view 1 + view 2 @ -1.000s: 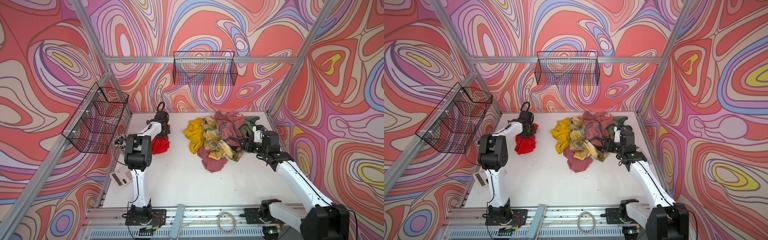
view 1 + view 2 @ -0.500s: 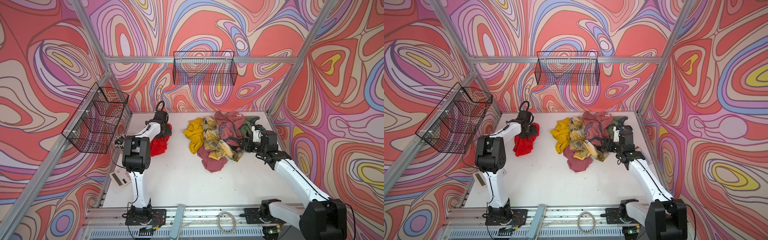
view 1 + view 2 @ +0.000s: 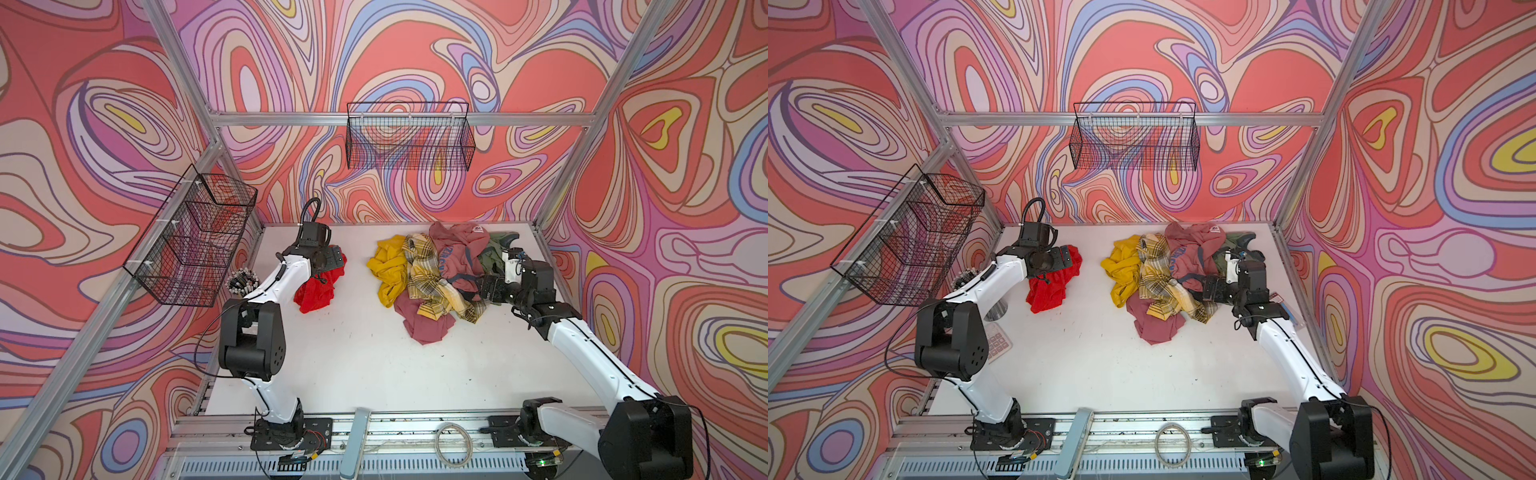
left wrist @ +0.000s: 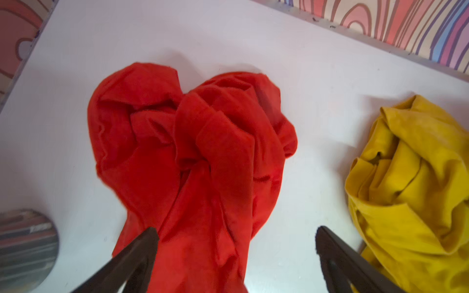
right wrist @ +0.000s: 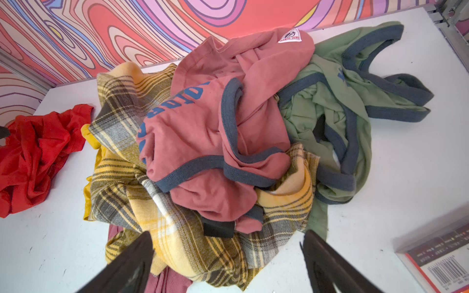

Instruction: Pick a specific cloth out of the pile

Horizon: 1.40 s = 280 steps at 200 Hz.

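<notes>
cloth (image 4: 193, 157): plain bright red, crumpled, apart from pile (image 5: 215, 139) | left pincer (image 4: 236, 229) spread | right pincer (image 5: 227, 233) spread

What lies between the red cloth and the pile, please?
Only a bare strip of white table separates the red cloth from the pile, seen in both top views.

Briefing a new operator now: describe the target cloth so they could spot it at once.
On the white table, look left of the mixed pile, beneath the open left gripper. The cloth lies crumpled alone, apart from the pile. It is plain bright red, with no print, plaid or trim, unlike its neighbours.
</notes>
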Each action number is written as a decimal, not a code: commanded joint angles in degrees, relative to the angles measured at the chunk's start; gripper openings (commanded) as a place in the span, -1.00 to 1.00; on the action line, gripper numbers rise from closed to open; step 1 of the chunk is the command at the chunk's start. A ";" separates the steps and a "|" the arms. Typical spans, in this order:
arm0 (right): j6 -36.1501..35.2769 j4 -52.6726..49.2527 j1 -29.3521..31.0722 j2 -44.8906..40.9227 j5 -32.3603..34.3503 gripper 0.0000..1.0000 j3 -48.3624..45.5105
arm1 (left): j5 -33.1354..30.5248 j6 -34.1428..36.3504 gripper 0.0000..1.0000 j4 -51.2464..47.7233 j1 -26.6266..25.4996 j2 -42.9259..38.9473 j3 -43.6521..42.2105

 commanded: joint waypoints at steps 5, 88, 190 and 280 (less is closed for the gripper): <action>-0.35 -0.54 0.27 -1.31 0.57 0.90 -0.01 | -3.09 -2.45 0.98 -3.51 -2.01 -2.98 -5.05; 0.20 -1.38 0.33 -0.26 0.08 0.86 0.36 | -2.30 0.91 0.29 -4.20 -1.66 7.52 -2.30; -0.33 0.29 0.17 -0.87 3.24 0.86 -1.93 | 1.11 3.07 -0.53 -7.68 -1.49 18.72 9.78; -4.60 16.18 0.08 -1.33 8.18 0.91 -8.73 | -2.36 2.29 0.57 2.15 -1.83 6.38 -2.92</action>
